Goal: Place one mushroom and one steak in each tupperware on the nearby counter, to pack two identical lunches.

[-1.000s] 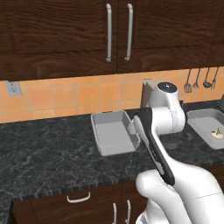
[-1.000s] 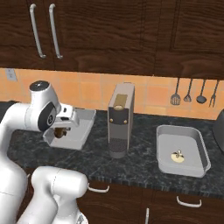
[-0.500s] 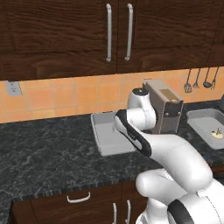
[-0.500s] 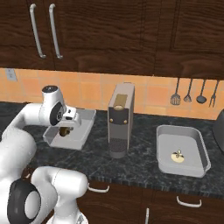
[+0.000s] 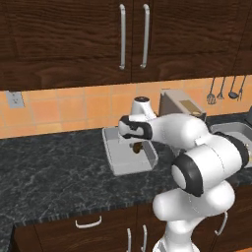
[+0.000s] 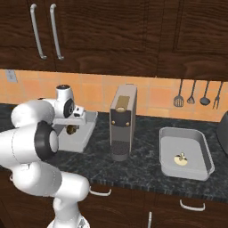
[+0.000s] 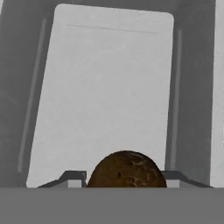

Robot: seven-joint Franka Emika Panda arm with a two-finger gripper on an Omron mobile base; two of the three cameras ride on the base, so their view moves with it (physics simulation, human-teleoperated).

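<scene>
The arm is bent low over the dark marbled tabletop [image 5: 54,162], and the tool [image 5: 136,147] hangs just inside the near tupperware [image 5: 119,165], the light-grey container sitting left of the taupe coffee machine. Between the tool's fingers sits a brown mushroom [image 5: 137,147]: the fingers are clamped on its rounded cap, one on each side. From the hand view you see it plainly, the speckled brown cap [image 7: 127,169] wedged between the two fingertips [image 7: 72,177], with the pale bare floor of the tupperware [image 7: 105,87] spread out underneath. The mushroom is held above that floor, toward the container's right side as the left base view has it; whether it touches the bottom I cannot tell.

Swing to the right base view and the same picture holds: the tool [image 6: 71,129] is down over the tupperware [image 6: 83,133] with the brown mushroom [image 6: 71,130] in its grip, the coffee machine upright just beside it. Well off to the right along the tabletop [image 6: 142,156] lies a second tupperware [image 6: 196,156], and there is another mushroom [image 6: 180,159] lying on its floor, small and tan, near the middle. A row of dark utensils [image 6: 198,94] hangs on the orange tiled wall behind it.
</scene>
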